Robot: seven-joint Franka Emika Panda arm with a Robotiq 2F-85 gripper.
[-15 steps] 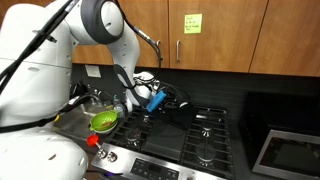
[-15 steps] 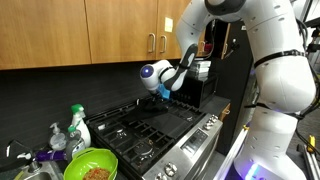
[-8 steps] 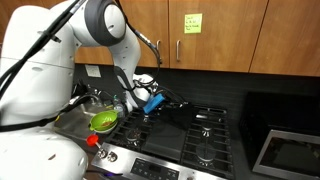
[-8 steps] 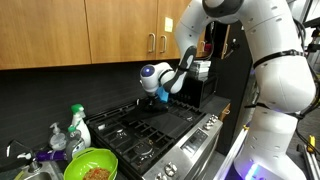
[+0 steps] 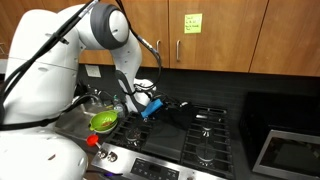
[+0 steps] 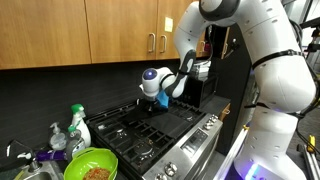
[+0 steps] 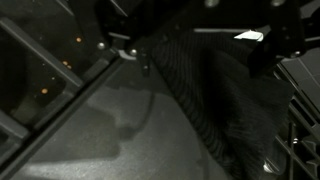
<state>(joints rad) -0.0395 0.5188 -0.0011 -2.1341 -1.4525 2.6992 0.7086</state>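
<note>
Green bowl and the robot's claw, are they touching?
Apart. In an exterior view the green bowl sits beside the stove, while the claw hangs over the stove, far away.

**Three cameras around one stove**

An exterior view stands beside the robot's base, at middle distance, and faces the cabinets (image 5: 225, 35) across the stove (image 5: 205, 130). An exterior view sits high behind the green bowl (image 6: 90, 165) and looks along the stove toward the robot. Both exterior views share the stove, bowl, cabinets and arm (image 5: 125, 75). The wrist view hangs close over the stove's dark surface and is dim.
</note>
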